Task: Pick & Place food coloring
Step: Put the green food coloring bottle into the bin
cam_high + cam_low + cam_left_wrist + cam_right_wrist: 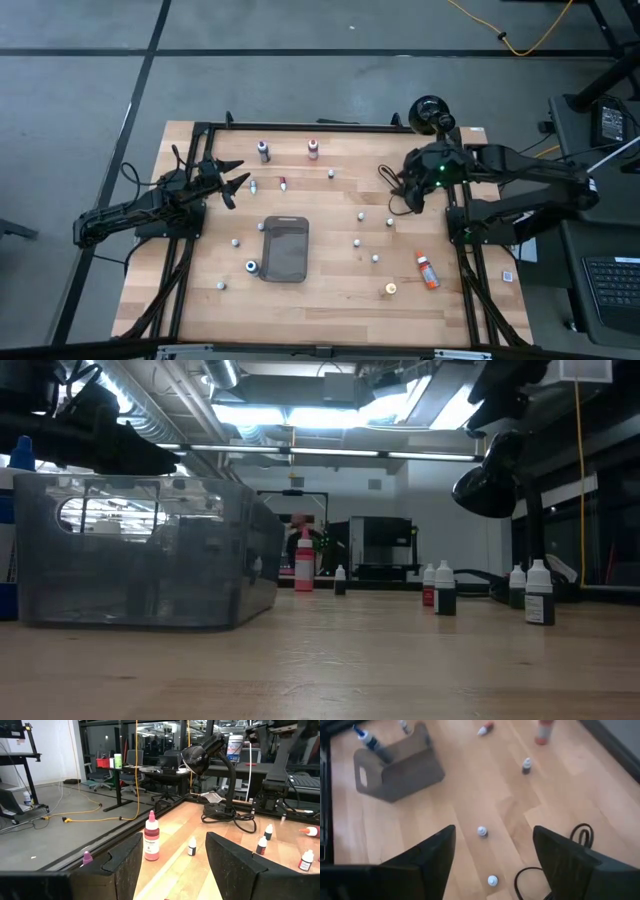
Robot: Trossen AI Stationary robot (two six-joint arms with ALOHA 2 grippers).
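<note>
Lying below right gripper (492, 857): food coloring (482, 831)

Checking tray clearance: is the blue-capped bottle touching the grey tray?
Cannot tell. High view puts the blue-capped bottle right at the tray edge with no clear gap; no view shows contact plainly.

Dark grey tray (285, 249) on pale wood table (330, 290); orange bottle (427, 270), red-pink bottle (151, 842).

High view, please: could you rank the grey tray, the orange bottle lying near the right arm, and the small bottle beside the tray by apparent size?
1. Grey tray
2. Orange bottle
3. Small bottle, clearly the smallest
</note>
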